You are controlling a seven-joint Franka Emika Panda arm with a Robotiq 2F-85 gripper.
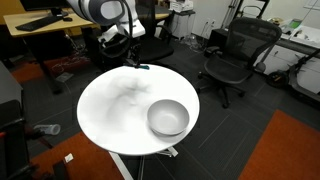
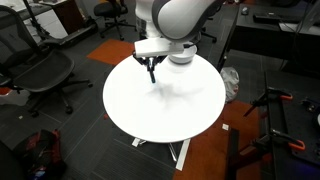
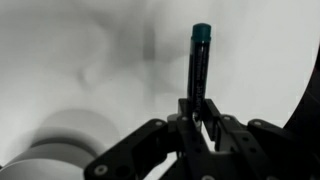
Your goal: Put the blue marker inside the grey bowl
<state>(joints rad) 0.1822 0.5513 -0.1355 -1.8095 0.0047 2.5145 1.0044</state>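
In the wrist view my gripper point(image 3: 197, 108) is shut on the blue marker point(image 3: 198, 62), a dark stick with a teal end that points away from the jaws. In an exterior view the gripper point(image 1: 133, 60) hangs over the far edge of the round white table point(image 1: 110, 115), with the marker's teal end point(image 1: 144, 68) showing beside it. The grey bowl point(image 1: 168, 118) stands on the near right part of the table, well apart from the gripper. Its rim shows at the wrist view's lower left point(image 3: 45, 160). In an exterior view the gripper point(image 2: 152, 70) is over the table and the bowl is partly hidden.
Black office chairs point(image 1: 232, 58) stand behind the table, and another point(image 2: 40, 72) stands beside it. Desks point(image 1: 45, 25) line the back. A black frame point(image 2: 275, 120) is near the table's side. The floor is dark carpet with orange patches point(image 1: 290, 150).
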